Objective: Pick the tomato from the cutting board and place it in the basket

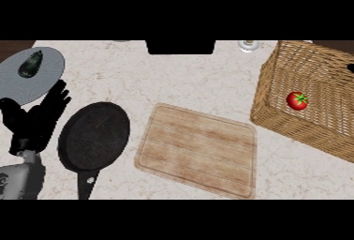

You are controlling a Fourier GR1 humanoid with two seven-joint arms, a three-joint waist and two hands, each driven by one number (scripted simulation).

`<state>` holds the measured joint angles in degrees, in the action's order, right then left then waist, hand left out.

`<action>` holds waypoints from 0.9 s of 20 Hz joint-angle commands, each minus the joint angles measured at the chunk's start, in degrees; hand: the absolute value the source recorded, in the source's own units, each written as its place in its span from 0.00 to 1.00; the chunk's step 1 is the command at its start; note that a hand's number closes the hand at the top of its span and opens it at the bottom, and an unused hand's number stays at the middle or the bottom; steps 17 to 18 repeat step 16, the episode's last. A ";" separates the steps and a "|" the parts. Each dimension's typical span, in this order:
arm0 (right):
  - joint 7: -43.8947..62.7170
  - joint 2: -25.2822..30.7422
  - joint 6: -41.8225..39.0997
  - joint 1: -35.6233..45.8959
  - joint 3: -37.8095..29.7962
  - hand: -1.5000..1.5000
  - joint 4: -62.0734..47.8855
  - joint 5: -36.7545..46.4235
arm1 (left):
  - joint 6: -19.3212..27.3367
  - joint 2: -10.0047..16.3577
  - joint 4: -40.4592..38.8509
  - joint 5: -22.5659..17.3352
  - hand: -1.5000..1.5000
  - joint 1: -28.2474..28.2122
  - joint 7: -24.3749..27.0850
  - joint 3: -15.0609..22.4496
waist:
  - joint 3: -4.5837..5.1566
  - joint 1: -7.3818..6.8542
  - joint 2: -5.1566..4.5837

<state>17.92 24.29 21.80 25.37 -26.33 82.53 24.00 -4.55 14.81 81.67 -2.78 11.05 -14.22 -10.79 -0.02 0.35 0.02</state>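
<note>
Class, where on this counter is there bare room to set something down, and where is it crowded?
Bare counter stretches between the plate, the cutting board and the basket. The cutting board's top is free too. The left is crowded: plate, left hand and pan sit close together.

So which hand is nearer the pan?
Left. The left hand rests open right beside the pan, at its left rim, fingers up. The right hand isn't in view, so it must be farther off.
</note>
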 commanded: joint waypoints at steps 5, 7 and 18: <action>-1.84 4.61 -8.22 -10.10 -16.36 0.00 6.76 -19.44 | 0.83 -0.53 -2.53 0.51 0.50 0.91 1.35 -0.51 | -0.02 1.47 0.28; -1.05 7.72 -12.26 -12.53 -19.93 0.00 5.21 -22.71 | -3.16 3.53 -4.09 -2.32 0.50 1.35 1.24 -3.54 | 0.01 0.96 0.18; -12.60 17.40 -38.36 -28.36 -34.24 0.00 -8.30 -38.67 | 0.30 0.10 -2.14 0.41 0.50 0.03 1.76 -1.20 | -0.03 1.13 0.09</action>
